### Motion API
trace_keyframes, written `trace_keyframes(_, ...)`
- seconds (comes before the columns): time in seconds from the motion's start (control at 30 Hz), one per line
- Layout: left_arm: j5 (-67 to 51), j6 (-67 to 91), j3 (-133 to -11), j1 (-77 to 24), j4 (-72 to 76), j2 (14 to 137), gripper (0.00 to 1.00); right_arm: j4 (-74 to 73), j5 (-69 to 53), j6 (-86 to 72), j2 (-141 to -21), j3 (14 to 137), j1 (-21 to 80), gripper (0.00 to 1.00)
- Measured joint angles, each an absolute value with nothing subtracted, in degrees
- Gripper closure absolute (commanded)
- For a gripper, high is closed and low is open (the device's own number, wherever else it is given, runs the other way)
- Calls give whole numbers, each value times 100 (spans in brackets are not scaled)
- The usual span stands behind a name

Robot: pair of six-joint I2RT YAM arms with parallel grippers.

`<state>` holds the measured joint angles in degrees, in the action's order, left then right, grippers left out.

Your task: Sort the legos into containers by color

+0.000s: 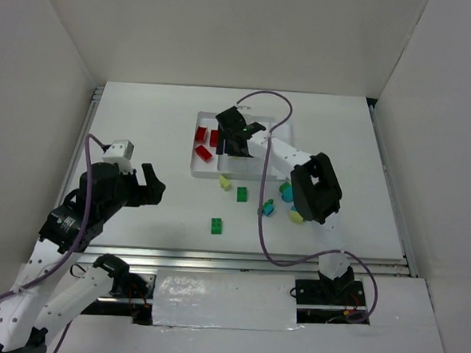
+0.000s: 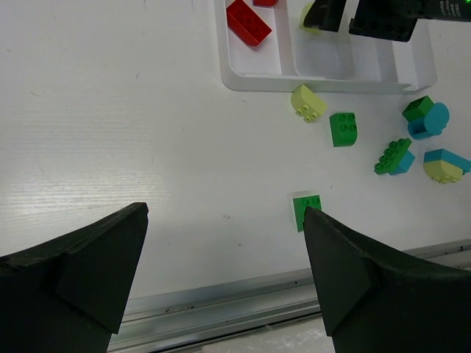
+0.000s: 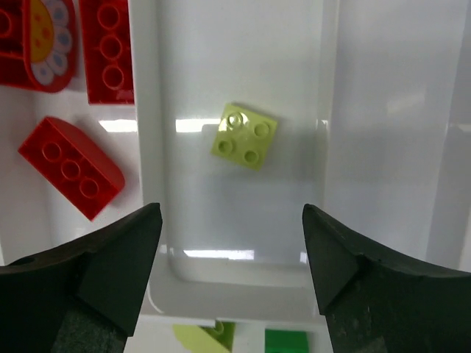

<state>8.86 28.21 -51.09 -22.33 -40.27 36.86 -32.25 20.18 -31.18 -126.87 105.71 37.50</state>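
The white tray (image 1: pixel 196 168) has several long compartments. Red bricks (image 1: pixel 202 141) lie in its left compartment and also show in the right wrist view (image 3: pixel 70 168). My right gripper (image 1: pixel 236 138) hangs open over the tray. Below its spread fingers (image 3: pixel 232 209) a pale yellow-green brick (image 3: pixel 245 135) lies loose in the second compartment. My left gripper (image 1: pixel 151 186) is open and empty over the table's left side. In its wrist view (image 2: pixel 224 213) a green brick (image 2: pixel 305 209) lies by the right finger. Loose bricks lie in front of the tray: yellow-green (image 1: pixel 225 181), green (image 1: pixel 242 194), green (image 1: pixel 216 226).
More loose cyan, green and yellow-green bricks (image 1: pixel 286 197) lie partly under my right arm; they show in the left wrist view (image 2: pixel 425 118). A purple cable (image 1: pixel 261 218) loops over the table. The metal front rail (image 1: pixel 254 260) bounds the table.
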Motion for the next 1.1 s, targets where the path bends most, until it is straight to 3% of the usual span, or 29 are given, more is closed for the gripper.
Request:
trace_keyframes(0.23, 878, 2823, -5109, -2233, -4016, 3524, 0, -2674, 1420, -2504, -11072, 8809, 4104, 21)
trace_keyframes(0.4, 805, 2818, -5096, -2233, -3977, 3546, 1, -2204, 821, -1953, -10022, 7747, 4762, 33)
trace_keyframes(1.1, 694, 2709, -5048, -2233, -3940, 3592, 1, -1876, 1288, -1380, -11148, 7697, 4801, 34)
